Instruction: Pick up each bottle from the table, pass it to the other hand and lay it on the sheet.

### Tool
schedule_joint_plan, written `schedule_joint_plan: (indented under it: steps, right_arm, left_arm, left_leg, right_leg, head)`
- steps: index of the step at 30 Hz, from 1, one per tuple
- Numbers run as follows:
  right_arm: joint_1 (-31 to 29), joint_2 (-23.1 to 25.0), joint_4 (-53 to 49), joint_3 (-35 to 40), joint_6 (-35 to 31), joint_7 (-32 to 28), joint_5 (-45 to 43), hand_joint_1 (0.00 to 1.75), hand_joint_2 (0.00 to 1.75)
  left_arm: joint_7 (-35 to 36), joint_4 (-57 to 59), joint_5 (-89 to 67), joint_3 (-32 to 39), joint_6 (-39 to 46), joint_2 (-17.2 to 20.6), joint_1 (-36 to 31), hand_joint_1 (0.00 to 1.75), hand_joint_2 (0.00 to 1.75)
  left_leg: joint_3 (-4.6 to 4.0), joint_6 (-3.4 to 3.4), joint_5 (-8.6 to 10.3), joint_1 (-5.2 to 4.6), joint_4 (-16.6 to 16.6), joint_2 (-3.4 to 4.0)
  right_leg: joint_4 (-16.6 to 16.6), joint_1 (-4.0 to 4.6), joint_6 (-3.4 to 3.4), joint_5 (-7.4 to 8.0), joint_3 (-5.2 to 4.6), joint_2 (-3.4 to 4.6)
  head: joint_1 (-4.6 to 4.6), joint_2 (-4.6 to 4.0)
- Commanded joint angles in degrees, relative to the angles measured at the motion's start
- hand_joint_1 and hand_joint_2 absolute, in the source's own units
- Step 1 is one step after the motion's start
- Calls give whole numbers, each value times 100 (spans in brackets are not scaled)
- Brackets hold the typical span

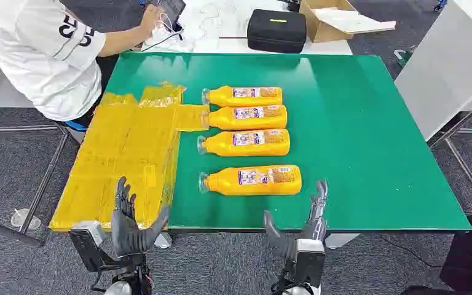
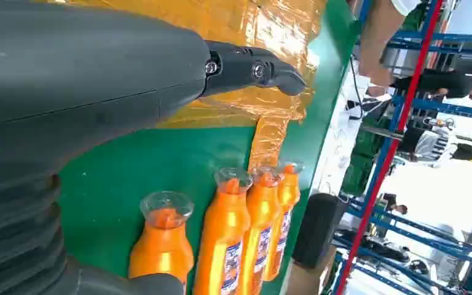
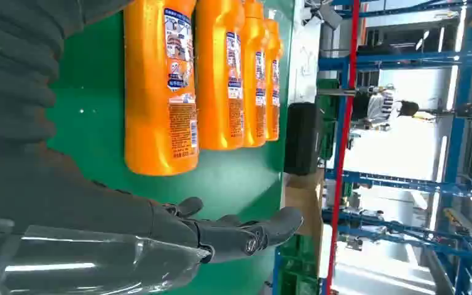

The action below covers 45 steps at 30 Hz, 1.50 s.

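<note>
Four orange bottles lie on their sides in a row on the green table (image 1: 369,123), caps toward the yellow sheet (image 1: 123,160). Nearest bottle (image 1: 255,180) sits a little apart from the other three (image 1: 246,117); none on the sheet yet, so the task looks to be at its start.

Right robot hand (image 1: 304,224) hovers at the table's near edge, fingers spread, holding nothing, just short of the nearest bottle's base end. Left robot hand (image 1: 132,221) is also spread and empty, at the near corner of the sheet.

Step in hand, by my read: right hand picks the nearest bottle. Best to come over its body near the label (not the narrow cap end) so the fingers wrap the widest part and it can't roll. Lift clear before swinging left, since the next bottle lies close behind. Leave the neck half free for the left hand to take. Sheet looks crinkly and slick, so lay the bottle flat.
</note>
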Motion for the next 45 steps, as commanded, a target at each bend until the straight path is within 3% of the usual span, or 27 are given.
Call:
schedule_joint_plan:
  steps: [1,7,9,10,16,21,25,26,31,35,39,42,45]
  right_arm:
    - [-157,-146,285,38,2,4,-25,0,175]
    - [-179,-165,306,34,-8,4,9,0,175]
    - [-211,-163,358,43,4,4,40,0,175]
    - [-239,-180,416,61,-43,4,144,0,175]
    - [-438,-234,692,-18,-95,4,644,0,175]
    - [-794,-451,688,-325,111,874,2026,0,175]
    - [-1152,-652,703,-576,457,1341,2522,0,175]
    - [-1323,-803,817,-528,585,1737,3000,0,175]
    - [-2156,-1174,1349,-615,1269,2524,3228,0,175]
    - [-2285,-1235,1498,-565,1445,2660,3281,0,175]
    - [-2927,-1563,2145,-309,2392,3286,3283,0,175]
    - [-3353,-1699,2785,-26,3194,3400,3118,0,175]
    - [-3613,-1698,3167,156,3458,3409,3087,0,175]
  left_arm:
    - [16,228,20,10,12,168,-87,0,175]
    - [17,235,8,26,20,161,-119,0,175]
    - [17,227,7,44,29,158,-135,0,175]
    - [21,230,-4,45,23,159,-144,0,175]
    - [30,230,-49,116,4,154,-209,0,175]
    - [-15,366,-257,353,4,136,-402,0,175]
    - [-49,334,-500,548,48,113,-482,0,175]
    - [-48,321,-618,595,86,108,-499,0,175]
    - [-3,359,-756,713,-9,82,-580,0,175]
    - [4,359,-777,726,-32,70,-577,0,175]
    - [72,475,-832,789,-160,45,-605,0,175]
    - [57,643,-870,826,-240,47,-662,0,175]
    - [53,717,-882,855,-270,32,-712,0,175]
  left_leg:
    - [28,4,-6,-1,-9,8]
    - [24,4,-5,0,-8,7]
    - [64,9,-17,0,-14,13]
    - [21,4,-4,0,-7,6]
    - [25,4,-3,0,-10,7]
    - [34,6,-3,0,-13,8]
    - [32,8,-1,-2,-11,7]
    - [38,12,1,-4,-12,9]
    - [52,16,-4,-4,-11,16]
    - [43,15,0,-5,-10,16]
    - [44,19,3,-5,-8,20]
    - [43,20,3,-6,-8,21]
    - [22,16,7,-3,-4,17]
  right_leg:
    - [-9,2,-6,-4,26,2]
    - [-9,2,-6,-3,22,1]
    - [-16,5,-14,-14,62,1]
    - [-8,2,-6,-2,20,1]
    - [-12,3,-6,-1,24,1]
    - [-15,3,-7,-1,33,0]
    - [-14,1,-5,2,32,0]
    - [-14,0,-5,1,37,1]
    - [-17,2,-7,1,53,4]
    - [-14,0,-3,5,44,6]
    - [-12,0,-3,5,44,11]
    - [-12,-1,-1,6,44,12]
    - [-7,0,1,10,25,11]
  head:
    - [0,0]
    - [0,2]
    - [0,0]
    - [0,0]
    - [2,0]
    - [0,2]
    - [0,0]
    - [2,0]
    - [0,0]
    - [0,0]
    - [0,0]
    - [0,0]
    - [0,0]
